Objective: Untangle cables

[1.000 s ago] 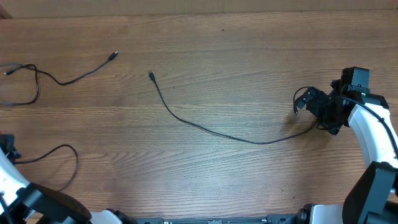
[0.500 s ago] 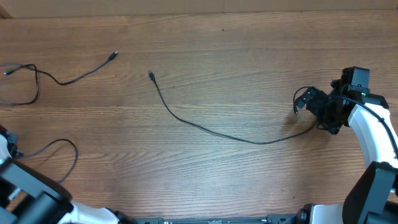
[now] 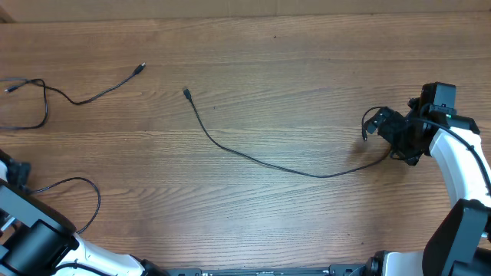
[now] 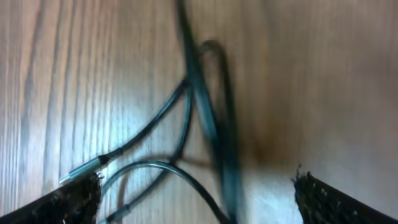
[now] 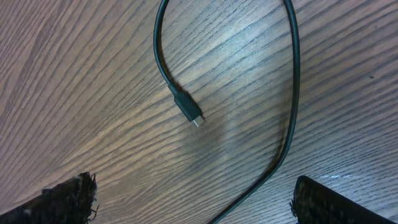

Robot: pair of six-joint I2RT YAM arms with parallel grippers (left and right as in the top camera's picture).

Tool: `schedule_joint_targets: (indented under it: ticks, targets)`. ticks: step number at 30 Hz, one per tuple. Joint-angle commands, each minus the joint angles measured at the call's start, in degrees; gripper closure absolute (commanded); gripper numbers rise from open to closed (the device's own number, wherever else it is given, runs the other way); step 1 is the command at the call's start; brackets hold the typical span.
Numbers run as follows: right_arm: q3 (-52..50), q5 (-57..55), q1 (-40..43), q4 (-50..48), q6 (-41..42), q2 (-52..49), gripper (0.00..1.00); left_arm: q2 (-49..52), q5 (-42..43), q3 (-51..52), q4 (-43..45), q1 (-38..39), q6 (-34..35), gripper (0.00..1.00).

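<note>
Left gripper (image 4: pixel 199 199) is at the near-left corner of the wood-grain bench (image 3: pixel 307 61). Jaws are wide apart and nothing is held. Dark strands (image 4: pixel 208 118) are seen crossing directly ahead of the fingertips, with the long axis running away from the tool. The view is blurred, so the over/under order cannot be told. These are judged to belong to the thin black looped cable (image 3: pixel 77 179) by the left edge, so the left arm is nearer for that one.

Right gripper (image 5: pixel 199 202) is by the right edge, also fully open and empty. The silver-tipped plug (image 5: pixel 194 118) of the long black cable (image 3: pixel 307 174) lies on the wood just ahead of it, between the finger lines and apart from both. The cord hooks round and is laid diagonally across mid-bench toward the far-left.

A third, kinked black cable (image 3: pixel 74 103) is at the far-left corner, well apart from the others.

The left-edge bundle and the kinked cable look crossed.

No containers are in view.
</note>
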State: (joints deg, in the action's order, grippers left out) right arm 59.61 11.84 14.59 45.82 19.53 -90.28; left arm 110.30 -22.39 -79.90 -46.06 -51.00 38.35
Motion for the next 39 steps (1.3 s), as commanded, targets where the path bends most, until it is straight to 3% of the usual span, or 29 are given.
schedule_joint_targets:
  ticks: [1,9,13,19,28,34,39]
  targets:
    - [-0.3,0.3,0.1,-0.3,0.4,0.2,0.0,-0.6,9.1,-9.1,-4.9,0.4,-1.0,0.01]
    - [-0.3,0.3,0.1,-0.3,0.4,0.2,0.0,-0.6,35.1,-28.2,-22.0,2.8,-1.1,0.01]
    - [-0.3,0.3,0.1,-0.3,0.4,0.2,0.0,-0.6,43.3,-34.5,-28.0,6.4,-2.8,0.0]
    - [-0.3,0.3,0.1,-0.3,0.4,0.2,0.0,-0.5,42.9,-36.5,-30.5,19.8,-6.4,0.01]
    - [-0.3,0.3,0.1,-0.3,0.4,0.2,0.0,1.7,26.5,-36.5,-31.2,42.6,-6.4,0.0]
    - [-0.3,0.3,0.1,-0.3,0.4,0.2,0.0,6.5,27.5,-36.5,-33.2,52.4,-0.9,0.0]
    - [-0.3,0.3,0.1,-4.2,0.4,0.2,0.0,11.4,36.7,-36.5,-34.4,59.8,-1.1,0.0]
